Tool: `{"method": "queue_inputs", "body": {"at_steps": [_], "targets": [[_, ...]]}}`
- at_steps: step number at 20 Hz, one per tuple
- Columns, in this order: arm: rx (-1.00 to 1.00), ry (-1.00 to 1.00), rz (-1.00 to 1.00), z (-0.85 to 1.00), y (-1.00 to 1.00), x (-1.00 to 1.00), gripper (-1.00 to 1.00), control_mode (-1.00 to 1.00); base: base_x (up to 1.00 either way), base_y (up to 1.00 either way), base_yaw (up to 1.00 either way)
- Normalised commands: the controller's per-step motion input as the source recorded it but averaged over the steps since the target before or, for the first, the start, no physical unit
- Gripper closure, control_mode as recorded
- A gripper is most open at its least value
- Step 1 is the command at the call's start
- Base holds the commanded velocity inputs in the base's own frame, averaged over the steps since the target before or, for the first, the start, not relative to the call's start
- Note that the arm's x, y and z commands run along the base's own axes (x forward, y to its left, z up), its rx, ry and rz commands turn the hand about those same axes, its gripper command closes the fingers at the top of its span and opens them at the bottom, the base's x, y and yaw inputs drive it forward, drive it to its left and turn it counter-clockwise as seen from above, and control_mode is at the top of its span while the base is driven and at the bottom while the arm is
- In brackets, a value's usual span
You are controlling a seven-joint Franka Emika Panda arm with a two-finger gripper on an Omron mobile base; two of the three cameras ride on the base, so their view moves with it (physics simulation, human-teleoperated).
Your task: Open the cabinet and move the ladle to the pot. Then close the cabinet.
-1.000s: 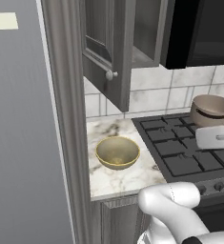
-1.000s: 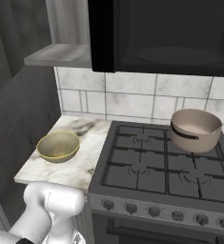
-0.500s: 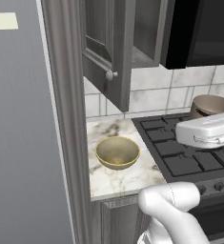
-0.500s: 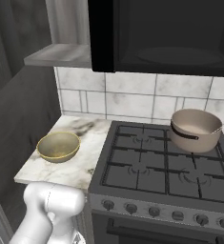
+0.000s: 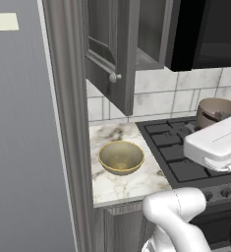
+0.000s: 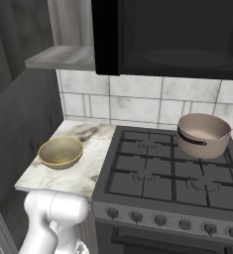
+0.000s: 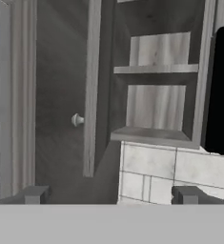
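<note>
Wide apart, the gripper [image 7: 108, 193] points at the cabinet [image 7: 154, 90] from a little way off and holds nothing; its two tips stand at the bottom of the hand view. The door [image 7: 66, 95] already swings out, edge-on toward the camera, its knob [image 7: 77, 120] on the outer face. Two shelves [image 7: 156, 69] show inside, and I cannot make out the ladle on them; it may lie deeper or be hidden by the door. The pot [image 6: 203, 135] sits on the back right burner of the stove [image 6: 162, 168], well apart from the cabinet, and a yellow bowl [image 6: 61, 152] rests on the counter [image 6: 48, 176] below it.

The step in hand looks like reaching in for the ladle. To do it well, go in right of the door's edge, level with the shelf that carries the ladle, and close across the handle rather than the scoop. Keep clear of the door while withdrawing.
</note>
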Motion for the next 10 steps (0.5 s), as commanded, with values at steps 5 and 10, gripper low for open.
{"method": "queue_inputs", "body": {"at_steps": [5, 10], "targets": [[0.00, -0.26, 0.08, 0.01, 0.03, 0.15, -1.00, -1.00, 0.00, 0.00, 0.00], [0.00, -0.21, 0.06, 0.00, 0.28, 0.07, -1.00, -1.00, 0.00, 0.00, 0.00]]}}
